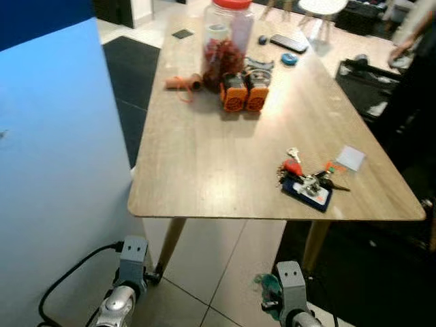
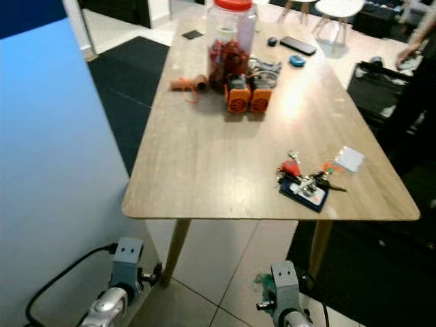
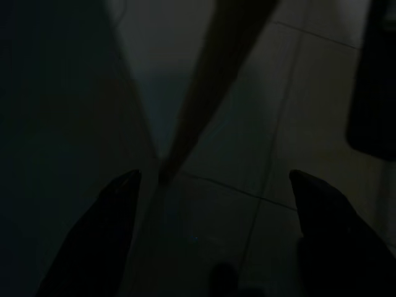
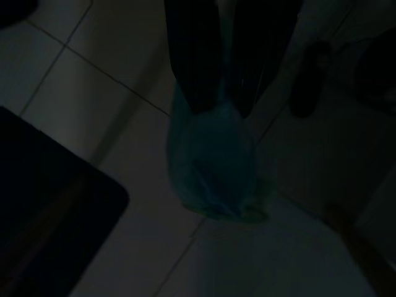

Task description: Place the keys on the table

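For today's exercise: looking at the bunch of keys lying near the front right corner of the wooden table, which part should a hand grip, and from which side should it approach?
Probably best gripped from straight above, around the bunched middle of the keys where the ring gathers them. The bunch lies flat on the table, partly on a dark blue card, so a side approach would find little to catch. The red fob and loose silver key splay outwards and would likely slip.

Near half of the table (image 1: 204, 163) was wide open for me. Jar (image 1: 226, 41) and orange gadgets (image 1: 243, 95) crowded the far end, keys (image 1: 306, 178) sat near-right.

One table (image 1: 204, 163) holds one jar (image 1: 227, 41), two orange blocks (image 1: 233, 94), one bunch of keys (image 1: 306, 178).
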Robot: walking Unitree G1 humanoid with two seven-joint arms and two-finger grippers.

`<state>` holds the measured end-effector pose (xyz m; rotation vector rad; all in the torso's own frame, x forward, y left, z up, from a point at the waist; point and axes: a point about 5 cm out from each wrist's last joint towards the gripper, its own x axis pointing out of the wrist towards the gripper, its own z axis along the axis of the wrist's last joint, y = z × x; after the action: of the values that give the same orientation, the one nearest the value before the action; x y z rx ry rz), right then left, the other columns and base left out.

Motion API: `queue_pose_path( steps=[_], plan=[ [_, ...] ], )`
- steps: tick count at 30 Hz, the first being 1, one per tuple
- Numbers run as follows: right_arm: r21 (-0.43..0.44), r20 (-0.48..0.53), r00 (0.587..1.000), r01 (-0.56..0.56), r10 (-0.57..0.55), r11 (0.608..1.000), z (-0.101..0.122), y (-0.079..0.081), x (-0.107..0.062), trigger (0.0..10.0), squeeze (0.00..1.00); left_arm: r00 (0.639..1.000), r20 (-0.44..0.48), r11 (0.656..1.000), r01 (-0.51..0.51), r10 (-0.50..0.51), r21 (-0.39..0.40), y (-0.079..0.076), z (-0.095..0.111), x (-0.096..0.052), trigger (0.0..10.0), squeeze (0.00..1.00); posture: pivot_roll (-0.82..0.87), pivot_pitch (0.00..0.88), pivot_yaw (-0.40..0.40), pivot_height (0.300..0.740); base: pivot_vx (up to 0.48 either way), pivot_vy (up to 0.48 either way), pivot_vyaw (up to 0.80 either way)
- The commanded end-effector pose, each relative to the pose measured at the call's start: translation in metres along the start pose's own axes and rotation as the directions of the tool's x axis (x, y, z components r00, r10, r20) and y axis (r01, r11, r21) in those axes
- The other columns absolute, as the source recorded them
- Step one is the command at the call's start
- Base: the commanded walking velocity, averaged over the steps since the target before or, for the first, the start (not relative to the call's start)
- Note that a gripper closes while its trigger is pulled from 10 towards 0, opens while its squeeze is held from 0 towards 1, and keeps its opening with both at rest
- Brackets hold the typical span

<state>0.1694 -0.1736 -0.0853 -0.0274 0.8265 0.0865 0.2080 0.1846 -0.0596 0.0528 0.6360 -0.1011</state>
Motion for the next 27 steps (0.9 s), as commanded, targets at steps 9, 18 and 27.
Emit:
queue_pose_path(
  steps=[9, 18, 27],
  plan=[
    [-0.010, -0.024, 1.000, -0.006, 0.006, 1.000, -0.0064, -0.0011, -0.0022, 10.0, 0.00, 1.000, -0.001, 1.000, 0.018, -0.018, -0.002, -0.0033, -0.0047, -0.0024, 10.0, 0.00, 0.11, 0.028, -0.081, 0.740, 0.000, -0.177, 0.00],
    [-0.021, -0.027, 1.000, -0.010, 0.009, 1.000, -0.0063, -0.0016, -0.0022, 10.0, 0.00, 1.000, 0.006, 1.000, 0.022, -0.022, -0.006, -0.0039, -0.0033, -0.0019, 10.0, 0.00, 0.11, 0.026, -0.086, 0.740, 0.000, -0.310, 0.00],
    [-0.031, -0.032, 0.999, -0.015, 0.014, 0.999, -0.0062, -0.0013, -0.0019, 10.0, 0.00, 1.000, 0.016, 1.000, 0.024, -0.024, -0.006, -0.0039, -0.0021, -0.0018, 10.0, 0.00, 0.11, 0.016, -0.089, 0.740, 0.000, -0.315, 0.00]
  ],
)
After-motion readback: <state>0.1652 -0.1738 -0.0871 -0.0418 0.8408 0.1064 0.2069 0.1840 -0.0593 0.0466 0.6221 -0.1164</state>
